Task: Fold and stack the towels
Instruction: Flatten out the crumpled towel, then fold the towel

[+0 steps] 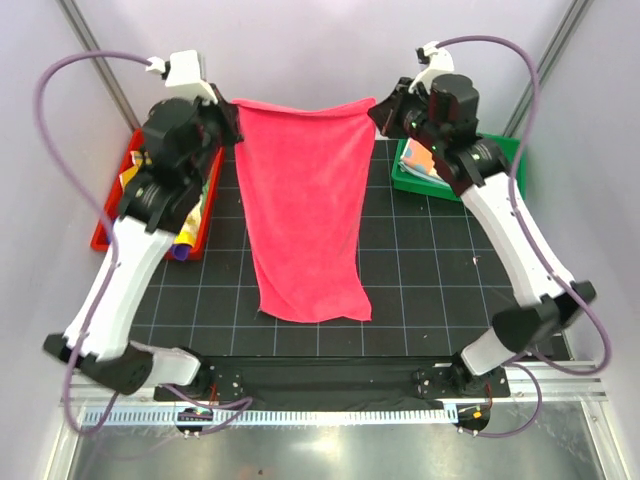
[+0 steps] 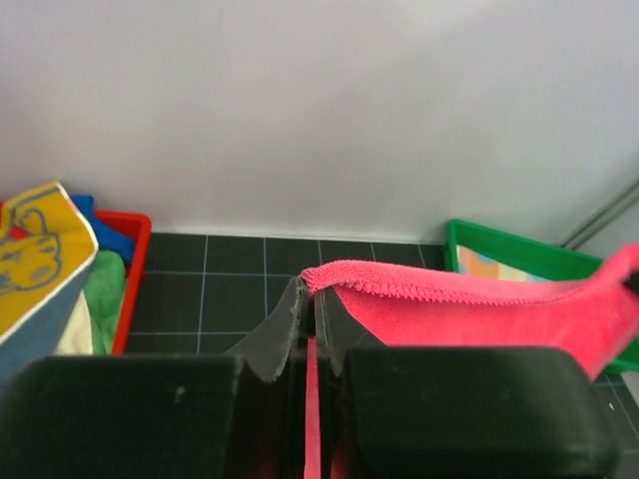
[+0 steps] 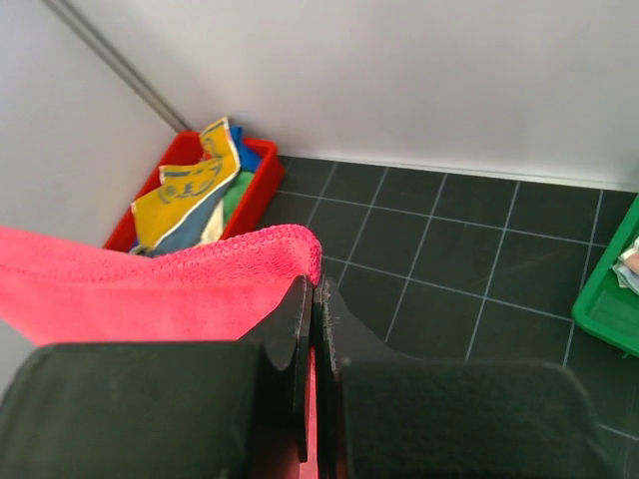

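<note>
A plain pink-red towel [image 1: 305, 210] hangs stretched between both grippers, its lower end resting on the black grid mat [image 1: 420, 270]. My left gripper [image 1: 232, 118] is shut on its top left corner, and the pink edge [image 2: 449, 289] runs away to the right from its jaws [image 2: 310, 299]. My right gripper [image 1: 378, 112] is shut on the top right corner, with pink cloth [image 3: 150, 279] bunched to the left of its jaws [image 3: 318, 289]. More towels [image 1: 190, 225], among them a yellow tiger one [image 3: 195, 190], lie in the red tray [image 1: 105, 230].
A green tray [image 1: 412, 180] with a pastel cloth in it stands at the back right, behind the right arm. The red tray [image 2: 135, 269] sits at the left edge of the mat. Grey walls close off the back and sides.
</note>
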`<action>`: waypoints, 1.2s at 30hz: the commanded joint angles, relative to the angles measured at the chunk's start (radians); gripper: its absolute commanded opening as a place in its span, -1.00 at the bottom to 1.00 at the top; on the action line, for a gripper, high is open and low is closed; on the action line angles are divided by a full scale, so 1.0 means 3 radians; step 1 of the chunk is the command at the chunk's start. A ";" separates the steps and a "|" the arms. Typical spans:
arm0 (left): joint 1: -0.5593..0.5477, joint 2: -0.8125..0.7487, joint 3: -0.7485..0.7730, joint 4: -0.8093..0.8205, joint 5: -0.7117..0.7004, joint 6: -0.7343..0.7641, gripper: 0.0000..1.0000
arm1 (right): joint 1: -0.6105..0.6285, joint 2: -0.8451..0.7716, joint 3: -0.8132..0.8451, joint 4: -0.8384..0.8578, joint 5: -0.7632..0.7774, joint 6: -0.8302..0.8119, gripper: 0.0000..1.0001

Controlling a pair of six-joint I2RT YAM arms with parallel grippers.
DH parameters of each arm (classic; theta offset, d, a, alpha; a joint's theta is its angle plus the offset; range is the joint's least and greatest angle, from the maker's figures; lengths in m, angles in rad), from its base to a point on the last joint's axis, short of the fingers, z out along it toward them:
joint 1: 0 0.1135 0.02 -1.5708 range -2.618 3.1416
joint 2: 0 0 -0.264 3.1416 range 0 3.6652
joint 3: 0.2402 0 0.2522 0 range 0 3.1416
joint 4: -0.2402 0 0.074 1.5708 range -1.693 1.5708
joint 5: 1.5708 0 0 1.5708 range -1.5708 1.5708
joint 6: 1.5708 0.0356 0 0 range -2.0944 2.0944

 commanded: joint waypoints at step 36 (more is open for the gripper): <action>0.1395 0.3087 0.1397 0.1258 0.1741 -0.0787 -1.00 | -0.0806 0.2734 0.1389 0.1460 -0.0500 0.0325 -0.98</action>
